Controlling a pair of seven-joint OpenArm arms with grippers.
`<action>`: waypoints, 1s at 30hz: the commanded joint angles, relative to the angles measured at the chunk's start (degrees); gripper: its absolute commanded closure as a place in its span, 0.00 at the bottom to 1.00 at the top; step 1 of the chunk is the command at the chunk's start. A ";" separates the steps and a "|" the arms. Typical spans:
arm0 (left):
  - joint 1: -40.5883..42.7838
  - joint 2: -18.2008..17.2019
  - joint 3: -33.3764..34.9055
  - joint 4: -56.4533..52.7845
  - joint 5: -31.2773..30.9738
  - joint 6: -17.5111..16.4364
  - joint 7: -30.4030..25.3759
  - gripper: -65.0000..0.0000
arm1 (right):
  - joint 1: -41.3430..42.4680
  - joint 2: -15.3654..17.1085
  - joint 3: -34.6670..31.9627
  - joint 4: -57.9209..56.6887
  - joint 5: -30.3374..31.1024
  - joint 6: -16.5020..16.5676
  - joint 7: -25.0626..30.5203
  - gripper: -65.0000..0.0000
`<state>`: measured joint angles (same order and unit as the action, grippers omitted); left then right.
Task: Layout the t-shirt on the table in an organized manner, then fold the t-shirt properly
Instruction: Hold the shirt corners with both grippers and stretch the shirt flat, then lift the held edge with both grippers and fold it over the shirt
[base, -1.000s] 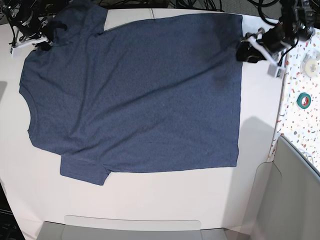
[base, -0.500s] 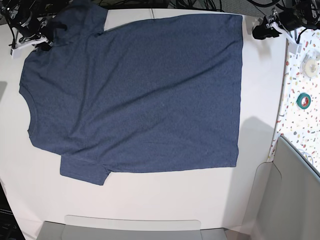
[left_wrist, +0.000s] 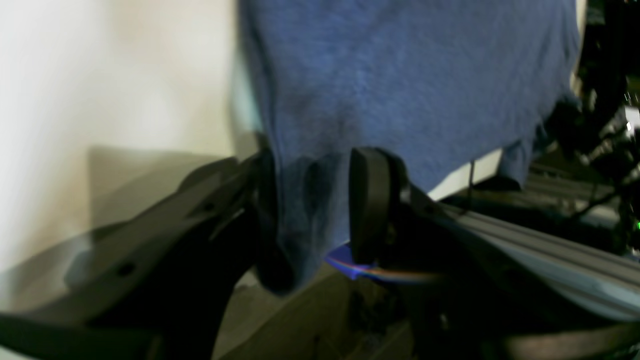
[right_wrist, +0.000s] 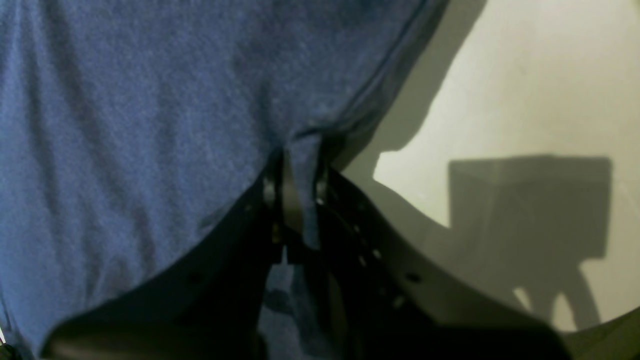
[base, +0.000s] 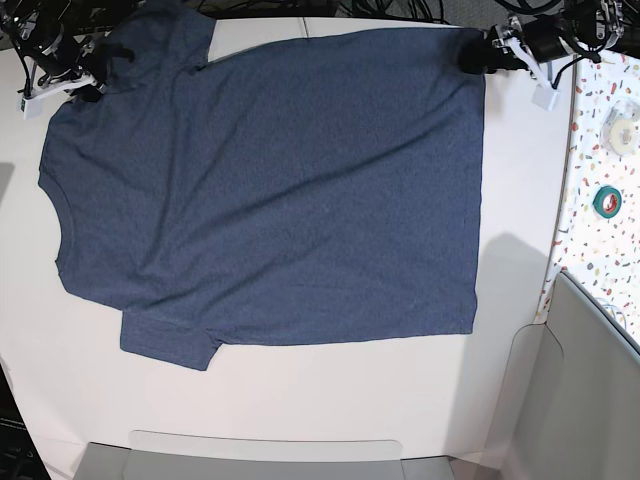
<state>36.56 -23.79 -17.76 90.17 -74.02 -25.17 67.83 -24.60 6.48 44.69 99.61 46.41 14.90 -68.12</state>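
The dark navy t-shirt lies spread flat on the white table, collar to the left and hem to the right, with no lettering showing. My left gripper is at the far right hem corner. In the left wrist view the left gripper stands open, jaws apart, with the t-shirt edge hanging between the fingers. My right gripper is at the far left shoulder. The right wrist view shows the right gripper shut on a pinch of the t-shirt fabric.
A speckled terrazzo strip runs along the right, carrying a green tape roll and a white roll. Grey bins stand at the front edge and at the lower right. Cables crowd the back edge.
The left gripper moved from the right hem up and off the shirt, then came back left onto the far hem corner. The right gripper and the shirt stayed put.
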 joint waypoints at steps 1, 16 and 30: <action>1.73 -0.34 0.92 -0.19 4.61 1.21 2.80 0.67 | -0.67 -0.11 -0.51 -0.76 -3.82 -0.70 -4.01 1.00; 2.08 -2.19 2.59 1.21 4.70 1.12 2.80 0.85 | -1.20 -0.11 -0.51 -0.76 -3.82 -0.70 -4.01 1.00; 1.47 -2.27 2.07 13.61 4.26 1.04 2.72 1.00 | -5.16 3.32 -0.51 9.27 -0.92 -0.52 -6.21 1.00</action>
<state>37.76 -25.45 -15.16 102.98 -68.64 -23.81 70.52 -29.61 8.97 43.83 107.77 44.73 14.37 -74.87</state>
